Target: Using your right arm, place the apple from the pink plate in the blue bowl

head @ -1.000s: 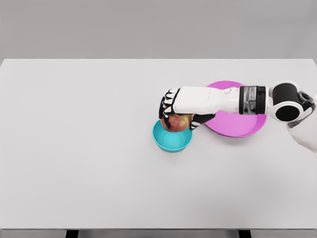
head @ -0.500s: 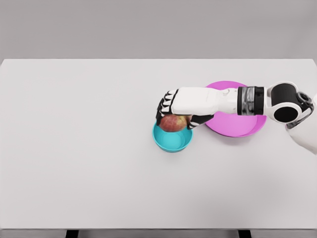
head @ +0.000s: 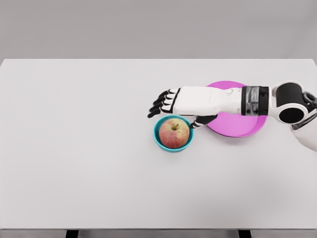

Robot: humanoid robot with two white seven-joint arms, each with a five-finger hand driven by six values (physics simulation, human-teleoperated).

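Observation:
A red-yellow apple (head: 174,133) sits inside the blue bowl (head: 159,140) near the middle of the table. My right hand (head: 174,111) hovers just above and behind the bowl, fingers spread out to the left, thumb by the bowl's right rim, holding nothing. Its arm reaches in from the right, crossing over the pink plate (head: 233,126), which shows nothing on its visible part. The left arm does not appear.
The white table (head: 74,148) spreads wide to the left and in front of the bowl. Its front edge runs along the bottom of the picture.
The right hand's fingers have uncurled and let go of the apple. The apple has dropped into the blue bowl and now lies uncovered.

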